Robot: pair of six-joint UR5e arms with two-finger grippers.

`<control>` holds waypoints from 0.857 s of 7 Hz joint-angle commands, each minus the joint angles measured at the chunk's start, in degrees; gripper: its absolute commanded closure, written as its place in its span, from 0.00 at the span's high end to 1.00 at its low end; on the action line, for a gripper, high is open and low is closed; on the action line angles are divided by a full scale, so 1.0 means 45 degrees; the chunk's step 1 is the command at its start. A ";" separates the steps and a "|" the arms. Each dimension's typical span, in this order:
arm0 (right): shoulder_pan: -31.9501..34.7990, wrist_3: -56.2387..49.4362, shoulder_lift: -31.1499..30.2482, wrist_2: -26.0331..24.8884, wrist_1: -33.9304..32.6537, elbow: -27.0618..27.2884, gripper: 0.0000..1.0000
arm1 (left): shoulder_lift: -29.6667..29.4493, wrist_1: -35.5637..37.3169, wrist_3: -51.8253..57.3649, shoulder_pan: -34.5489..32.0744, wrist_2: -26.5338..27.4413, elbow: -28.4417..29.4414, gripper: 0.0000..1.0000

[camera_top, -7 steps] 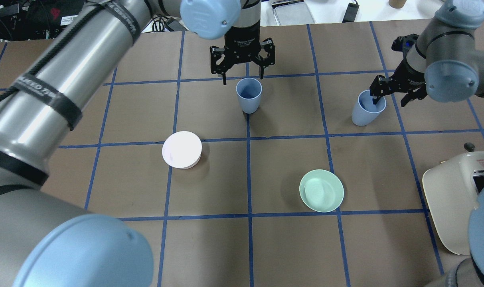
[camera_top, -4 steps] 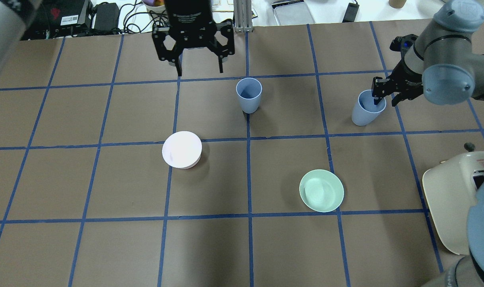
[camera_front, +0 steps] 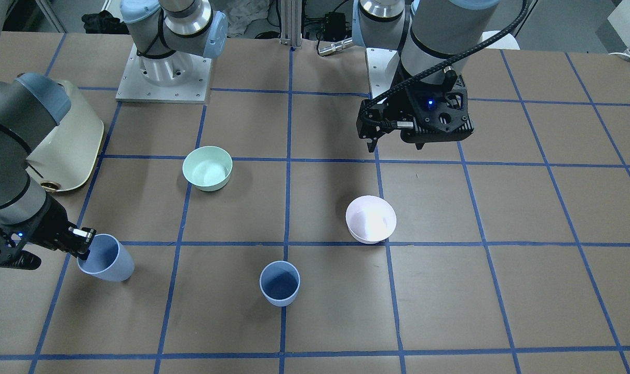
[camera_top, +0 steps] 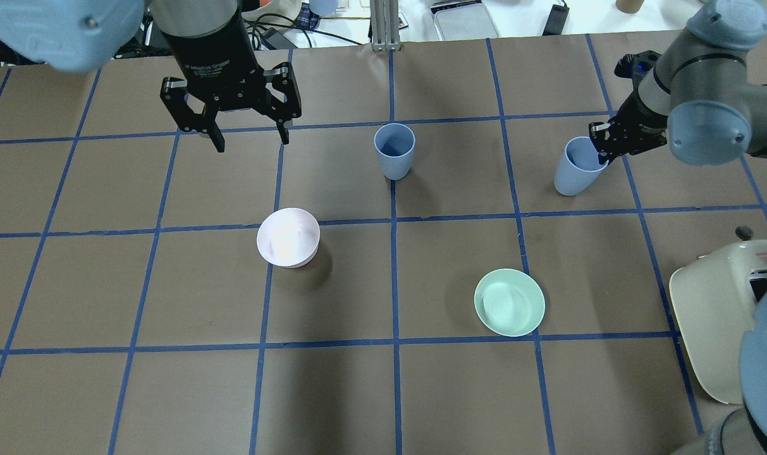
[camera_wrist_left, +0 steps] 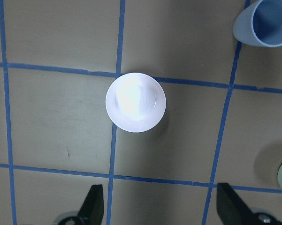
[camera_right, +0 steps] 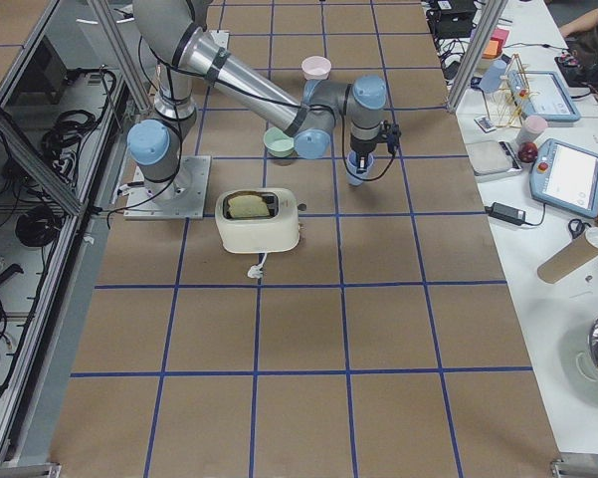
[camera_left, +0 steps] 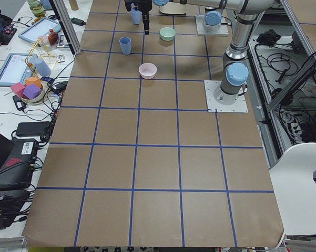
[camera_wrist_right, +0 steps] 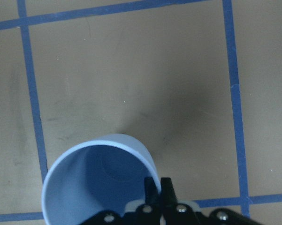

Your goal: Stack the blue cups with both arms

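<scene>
One blue cup (camera_top: 394, 150) stands upright and alone near the table's middle; it also shows in the front view (camera_front: 279, 283) and at the top right of the left wrist view (camera_wrist_left: 265, 21). The second blue cup (camera_top: 576, 167) is tilted at the right. My right gripper (camera_top: 601, 151) is shut on its rim, one finger inside, which the right wrist view (camera_wrist_right: 157, 187) shows close up. My left gripper (camera_top: 251, 144) is open and empty, raised to the left of the standing cup and over the pink bowl (camera_wrist_left: 135, 101).
The pale pink bowl (camera_top: 288, 237) sits left of centre. The mint-green bowl (camera_top: 509, 302) sits right of centre, nearer the robot. A cream toaster (camera_top: 718, 316) stands at the right edge. Clutter lies beyond the table's far edge.
My left gripper has moved left, away from the standing cup, and stays open. My right gripper has shut on the rim of the right cup, which has shifted slightly.
</scene>
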 commanded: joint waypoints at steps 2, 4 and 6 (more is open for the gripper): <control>0.2434 0.2212 -0.0860 -0.0125 -0.0021 -0.0318 0.01 | 0.0993 0.0171 0.0704 0.0521 0.0004 -0.0862 1.00; 0.4275 0.4134 -0.0763 -0.0301 0.0115 -0.1603 0.02 | 0.0974 -0.0107 0.0826 0.0620 -0.0015 -0.0705 1.00; 0.5584 0.5889 -0.0569 -0.0302 0.0545 -0.2620 0.02 | 0.1013 -0.0107 0.0826 0.0639 -0.0015 -0.0704 1.00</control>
